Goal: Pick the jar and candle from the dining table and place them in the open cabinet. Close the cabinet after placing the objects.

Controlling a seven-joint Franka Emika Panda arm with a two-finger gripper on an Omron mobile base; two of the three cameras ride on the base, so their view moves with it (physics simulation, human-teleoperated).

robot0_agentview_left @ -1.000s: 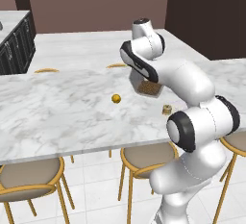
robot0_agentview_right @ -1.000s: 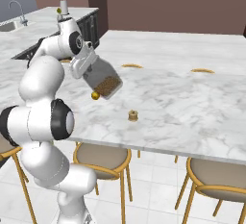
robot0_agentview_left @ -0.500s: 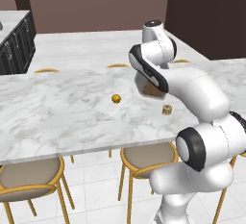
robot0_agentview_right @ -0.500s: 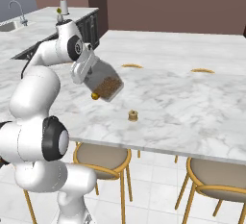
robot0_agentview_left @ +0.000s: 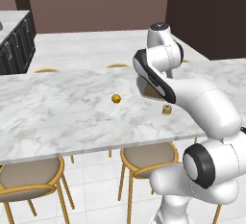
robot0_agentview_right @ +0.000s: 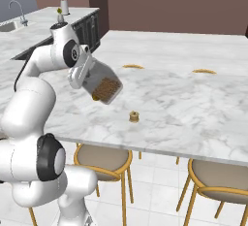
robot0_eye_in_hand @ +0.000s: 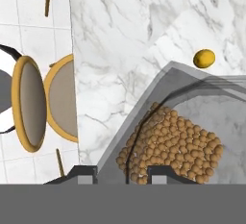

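Note:
My gripper (robot0_agentview_right: 91, 78) is shut on the jar (robot0_agentview_right: 104, 85), a clear glass jar with tan-brown grains, held tilted above the dining table (robot0_agentview_right: 193, 104). In the hand view the jar (robot0_eye_in_hand: 178, 136) sits between my fingertips (robot0_eye_in_hand: 162, 172). In the left base view the jar (robot0_agentview_left: 151, 90) peeks out from behind my forearm. The candle (robot0_agentview_right: 134, 117), a tiny tan-gold stub, stands on the marble a little in front of the jar, near the table's front edge; it also shows as the candle (robot0_agentview_left: 166, 109). A small golden ball (robot0_agentview_left: 116, 98) lies on the table (robot0_agentview_left: 57, 117) to the left.
Round tan-seated stools (robot0_agentview_left: 146, 156) (robot0_agentview_right: 104, 158) with gold legs stand under the table's near edge. A marble counter over dark drawers (robot0_agentview_left: 17, 43) runs at the far left, with a sink faucet (robot0_agentview_right: 17, 11). White tiled floor lies below.
My arm's upper links have swung to the right in the left base view, and the jar has dipped slightly while staying in the grip. The candle and the golden ball have not moved.

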